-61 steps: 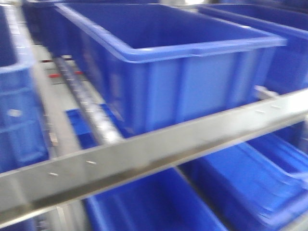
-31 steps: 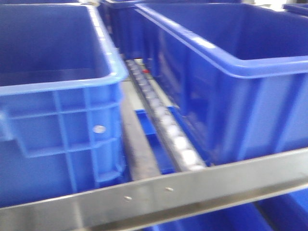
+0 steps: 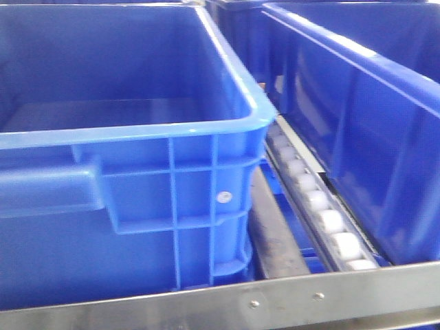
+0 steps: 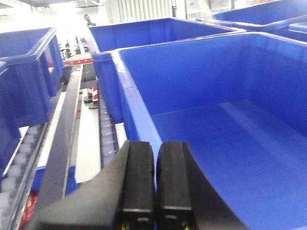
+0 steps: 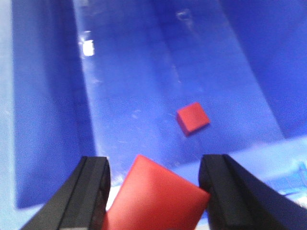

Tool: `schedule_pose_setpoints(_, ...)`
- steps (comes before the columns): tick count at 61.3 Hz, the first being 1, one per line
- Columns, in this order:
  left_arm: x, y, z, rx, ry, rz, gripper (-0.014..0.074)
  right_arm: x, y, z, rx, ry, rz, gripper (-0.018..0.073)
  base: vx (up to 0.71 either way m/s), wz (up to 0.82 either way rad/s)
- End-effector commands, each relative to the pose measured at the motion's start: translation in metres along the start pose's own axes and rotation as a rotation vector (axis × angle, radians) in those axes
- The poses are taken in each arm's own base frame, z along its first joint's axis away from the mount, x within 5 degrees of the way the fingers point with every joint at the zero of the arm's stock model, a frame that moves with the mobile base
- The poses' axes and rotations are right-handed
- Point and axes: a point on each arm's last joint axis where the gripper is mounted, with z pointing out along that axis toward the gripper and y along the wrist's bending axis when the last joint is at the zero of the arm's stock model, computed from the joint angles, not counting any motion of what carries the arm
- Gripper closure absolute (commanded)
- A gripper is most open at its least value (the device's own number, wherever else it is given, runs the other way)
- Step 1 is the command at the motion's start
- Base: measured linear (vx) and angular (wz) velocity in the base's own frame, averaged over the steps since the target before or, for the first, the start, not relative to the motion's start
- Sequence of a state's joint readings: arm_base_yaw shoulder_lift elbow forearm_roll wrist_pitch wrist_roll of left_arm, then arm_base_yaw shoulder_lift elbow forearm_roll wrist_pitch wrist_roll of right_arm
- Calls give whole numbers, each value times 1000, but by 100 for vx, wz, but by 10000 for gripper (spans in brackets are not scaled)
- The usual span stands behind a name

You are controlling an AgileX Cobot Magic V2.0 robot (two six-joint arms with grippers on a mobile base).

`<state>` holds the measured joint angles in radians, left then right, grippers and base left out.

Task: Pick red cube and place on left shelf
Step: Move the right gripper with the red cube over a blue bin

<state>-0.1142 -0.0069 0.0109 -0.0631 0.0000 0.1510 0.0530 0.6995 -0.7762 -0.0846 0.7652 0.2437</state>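
roller track (image 3: 317, 206) lies between left bin (image 3: 172, 192) and right bin (image 3: 371, 130).

No legible text, labels, brands, numbers or signs

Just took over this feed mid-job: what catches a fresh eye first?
A red cube sits tilted in the right gripper, over a blue bin where a second red cube lies on the floor. In the front view blue crates fill the roller shelf; the left gripper is shut and empty.
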Motion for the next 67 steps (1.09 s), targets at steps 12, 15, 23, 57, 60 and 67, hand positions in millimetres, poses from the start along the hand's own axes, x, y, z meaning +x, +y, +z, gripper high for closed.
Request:
schedule_pose_setpoints(12,0,0,1,-4,-53,-2,491,-15,2,-7,-13,-107,-18,501,2,10)
schedule_pose_setpoints(15,0,0,1,-4,-53,-2,491,-15,2,-7,-13,-107,-18,501,0,0)
schedule_pose_setpoints(23,0,0,1,-4,-53,-2,491,-15,2,-7,-13,-107,-18,501,0,0)
schedule_pose_setpoints(57,0,0,1,-4,-53,-2,491,-16,2,-7,-14,-112,-18,501,0,0)
schedule_pose_setpoints(60,0,0,1,-4,-53,-2,491,-16,2,-7,-16,-117,-18,501,0,0)
schedule_pose_setpoints(67,0,0,1,-4,-53,-2,491,-22,4,-8,-33,-186,-18,501,0,0)
